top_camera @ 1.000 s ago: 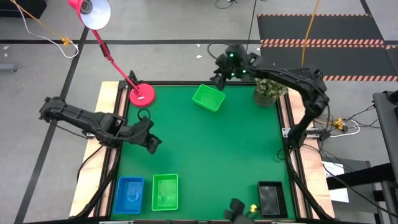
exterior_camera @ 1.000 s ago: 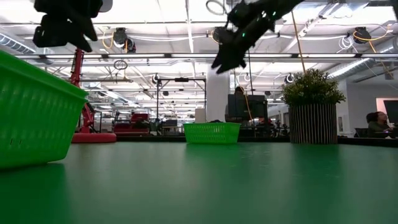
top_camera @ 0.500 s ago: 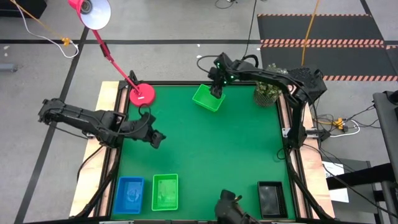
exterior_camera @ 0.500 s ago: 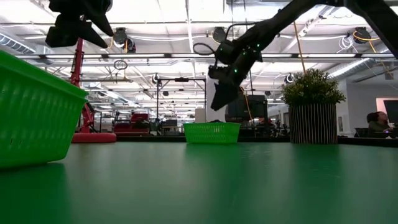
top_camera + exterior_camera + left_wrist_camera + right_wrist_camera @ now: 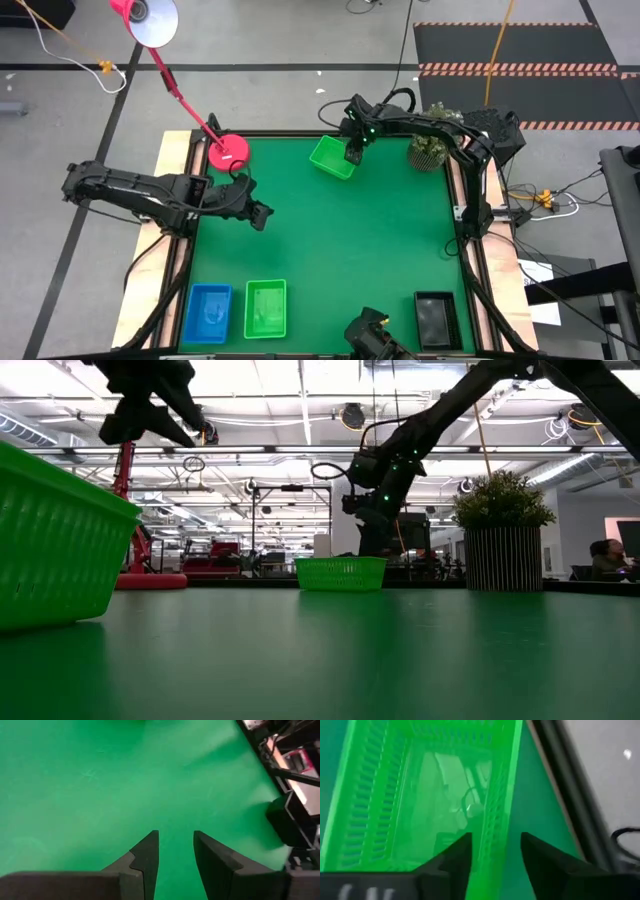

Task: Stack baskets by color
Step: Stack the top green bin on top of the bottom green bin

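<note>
A bright green basket (image 5: 333, 158) stands on its base at the table's far edge. My right gripper (image 5: 353, 152) is low over its right-hand wall and open. In the right wrist view one finger (image 5: 455, 855) stands inside the basket and the other (image 5: 540, 860) outside, with the perforated wall (image 5: 495, 825) in the gap. My left gripper (image 5: 262, 214) hangs open above the table's left half, with nothing between its fingers (image 5: 175, 837). A blue basket (image 5: 208, 313), a second green basket (image 5: 265, 308) and a black basket (image 5: 434, 318) stand along the near edge.
A potted plant (image 5: 430, 148) stands at the far right corner, just right of the green basket. A pink lamp base (image 5: 228, 152) sits at the far left, its arm reaching off the table. A dark device (image 5: 370, 335) sits at the near edge.
My right gripper has come down from above the far edge and tipped further downward, and its fingers now stand astride the far green basket's right wall. My left gripper has drifted toward the table's right. No basket has moved.
</note>
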Available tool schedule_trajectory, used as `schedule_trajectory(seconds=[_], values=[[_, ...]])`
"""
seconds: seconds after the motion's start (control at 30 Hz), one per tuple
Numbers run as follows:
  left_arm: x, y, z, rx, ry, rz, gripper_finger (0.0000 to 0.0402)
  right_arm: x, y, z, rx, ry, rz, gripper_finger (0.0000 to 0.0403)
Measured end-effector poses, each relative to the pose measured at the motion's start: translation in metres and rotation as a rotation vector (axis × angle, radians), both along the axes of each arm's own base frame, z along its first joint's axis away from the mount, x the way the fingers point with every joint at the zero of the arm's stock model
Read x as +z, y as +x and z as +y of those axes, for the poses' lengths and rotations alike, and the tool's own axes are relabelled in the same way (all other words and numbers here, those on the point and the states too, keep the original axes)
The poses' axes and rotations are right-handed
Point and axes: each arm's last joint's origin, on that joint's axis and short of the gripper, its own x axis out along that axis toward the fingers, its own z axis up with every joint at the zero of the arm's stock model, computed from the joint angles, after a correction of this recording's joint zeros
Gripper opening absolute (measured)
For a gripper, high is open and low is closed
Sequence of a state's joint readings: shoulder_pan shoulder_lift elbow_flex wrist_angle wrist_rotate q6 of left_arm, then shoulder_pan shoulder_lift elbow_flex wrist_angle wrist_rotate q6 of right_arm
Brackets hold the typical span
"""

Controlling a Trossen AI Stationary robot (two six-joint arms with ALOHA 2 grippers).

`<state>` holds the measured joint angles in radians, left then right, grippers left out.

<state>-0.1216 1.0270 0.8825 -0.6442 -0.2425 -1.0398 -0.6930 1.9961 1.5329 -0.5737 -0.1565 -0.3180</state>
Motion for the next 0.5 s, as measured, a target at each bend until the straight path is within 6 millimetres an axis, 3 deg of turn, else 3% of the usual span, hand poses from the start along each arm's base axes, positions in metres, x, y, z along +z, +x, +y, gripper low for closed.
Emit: schedule_trajectory(seconds=[0.13, 0.27, 0.5], values=[[0.001, 0.005, 0.006, 0.003, 0.018, -0.022, 0.0124, -0.008, -0.003, 0.004, -0.048, 0.046, 0.02, 0.01], [0.002, 0.007, 0.012, 0.001, 0.052, -0.035, 0.0124, 0.001, -0.003, 0.006, -0.101, 0.057, -0.014, 0.0022], [0.003, 0.008, 0.031, -0.003, 0.138, -0.018, 0.0124, 0.042, -0.006, 0.024, -0.208, 0.082, -0.117, 0.0017]])
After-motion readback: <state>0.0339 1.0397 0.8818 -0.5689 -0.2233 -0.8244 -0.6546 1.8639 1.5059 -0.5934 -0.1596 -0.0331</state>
